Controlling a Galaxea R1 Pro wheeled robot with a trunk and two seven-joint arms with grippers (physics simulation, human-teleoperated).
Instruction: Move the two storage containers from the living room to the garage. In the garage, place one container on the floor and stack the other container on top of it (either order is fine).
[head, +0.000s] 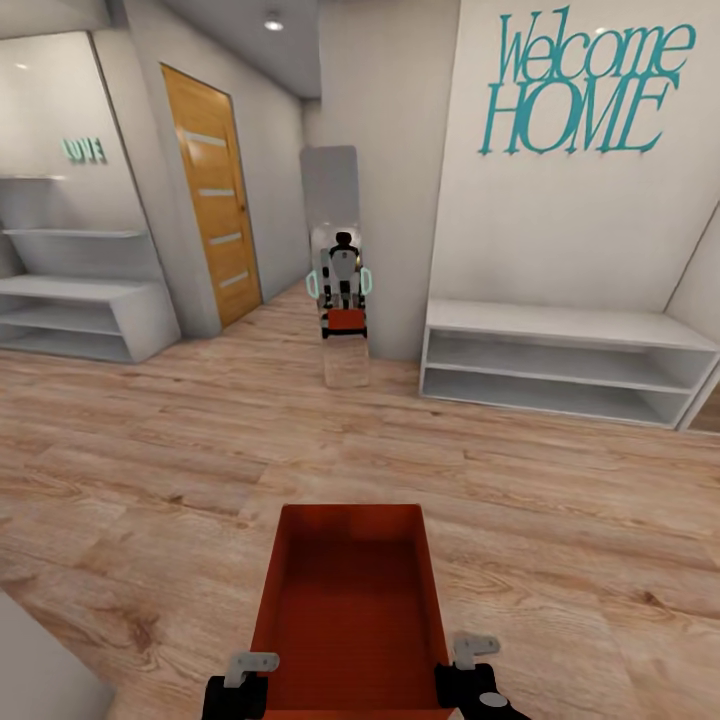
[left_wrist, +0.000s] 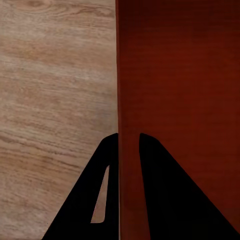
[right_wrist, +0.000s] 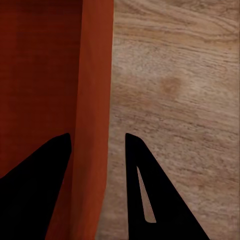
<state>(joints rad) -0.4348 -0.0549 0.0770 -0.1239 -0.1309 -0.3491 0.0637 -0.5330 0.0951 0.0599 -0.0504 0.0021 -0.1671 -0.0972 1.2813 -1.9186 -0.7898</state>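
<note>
**At the bottom of the frame: bin carried by both side walls**

At the lower centre of the head view sits one red-orange storage container (head: 348, 600), held above the wood plank floor (head: 150, 460). The left end effector (left_wrist: 129, 145) is clenched on its left wall; the right end effector (right_wrist: 95, 145) straddles the right wall, whether clamped I cannot tell. The thin walls look stiff and light but probably slippery, so an even two-sided rim hold suits it

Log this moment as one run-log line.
place: hallway, wood plank floor | carried: storage container | left gripper: straddles its wall | right gripper: straddles opposite wall | ahead: mirror
</note>
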